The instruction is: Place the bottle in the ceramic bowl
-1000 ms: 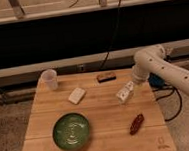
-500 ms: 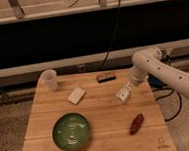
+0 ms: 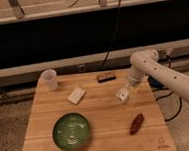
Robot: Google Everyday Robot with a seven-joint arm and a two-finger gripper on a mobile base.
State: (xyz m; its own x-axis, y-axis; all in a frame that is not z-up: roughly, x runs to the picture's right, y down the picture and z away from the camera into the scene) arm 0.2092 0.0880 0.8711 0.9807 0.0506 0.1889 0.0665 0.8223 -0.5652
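Observation:
The bottle [image 3: 123, 93], small and whitish with a pale label, lies tilted on the wooden table [image 3: 105, 120], right of centre. My gripper [image 3: 128, 87] comes down from the upper right on the white arm [image 3: 143, 61] and hangs open above the table near the bottle's upper end, hiding part of it. The ceramic bowl [image 3: 72, 131], round and dark green with a shiny patterned inside, stands empty at the front left, well apart from the bottle and the gripper.
A translucent white cup [image 3: 49, 79] stands at the back left corner. A flat cream block [image 3: 76, 95] lies left of centre. A small dark block [image 3: 105, 77] lies at the back edge. A reddish-brown object [image 3: 137, 123] lies at the front right.
The arm's elbow has shifted slightly left and down towards the bottle. The bottle stays in about the same spot on the table.

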